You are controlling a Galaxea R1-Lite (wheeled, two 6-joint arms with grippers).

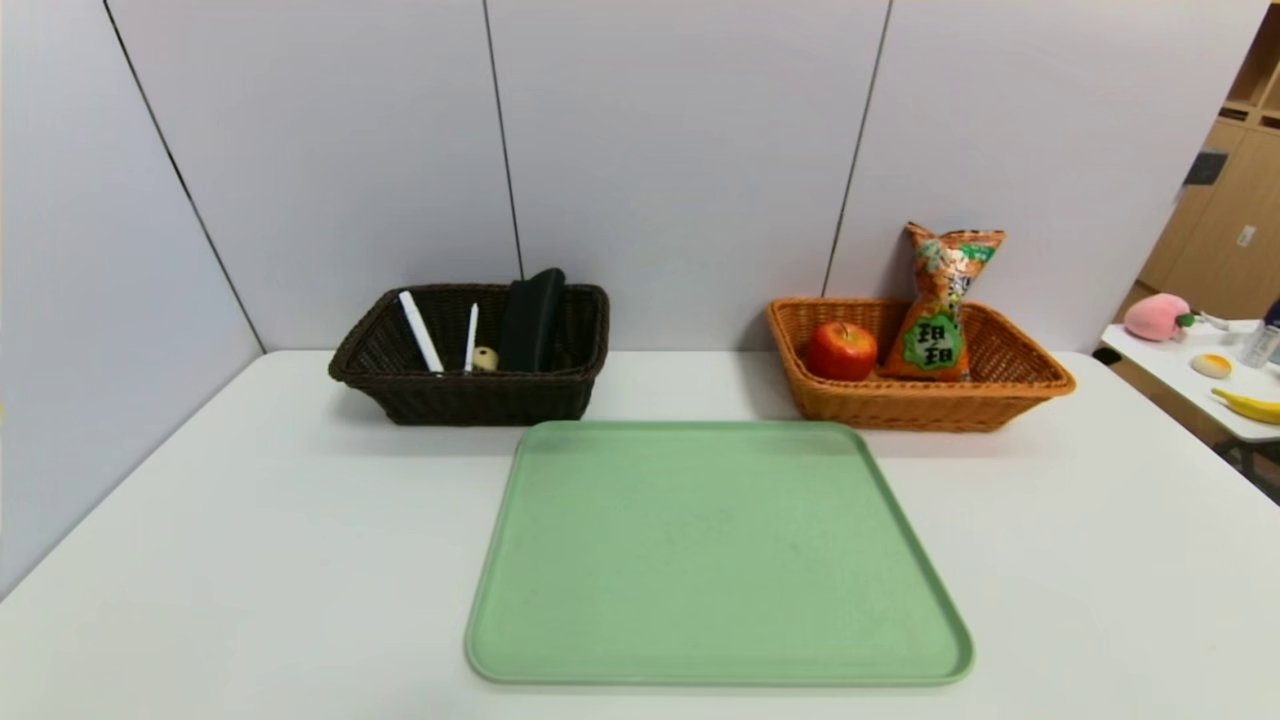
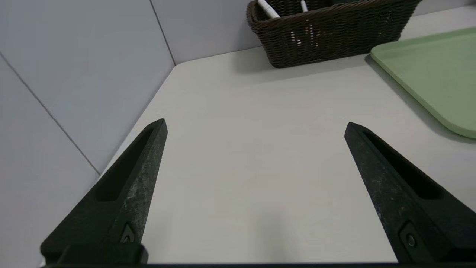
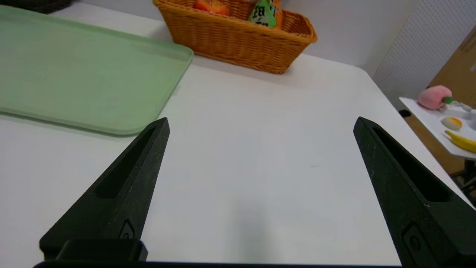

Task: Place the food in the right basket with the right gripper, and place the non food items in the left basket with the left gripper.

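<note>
The dark brown left basket [image 1: 470, 395] holds two white pens [image 1: 420, 330], a small beige ball [image 1: 485, 358] and a black case [image 1: 531, 318]. The orange right basket [image 1: 1010, 395] holds a red apple [image 1: 841, 350] and an orange snack bag [image 1: 940, 305]. The green tray [image 1: 715, 555] in the middle is bare. Neither gripper shows in the head view. My left gripper [image 2: 256, 128] is open and empty above the table's left side, near the brown basket [image 2: 327, 35]. My right gripper [image 3: 260, 124] is open and empty above the table's right side, near the orange basket [image 3: 238, 37].
A side table [image 1: 1165, 365] at the far right carries a pink plush peach [image 1: 1157, 316], a small yellow-white item [image 1: 1211, 365] and a banana [image 1: 1250, 405]. Grey wall panels stand behind and to the left of the white table [image 1: 250, 520].
</note>
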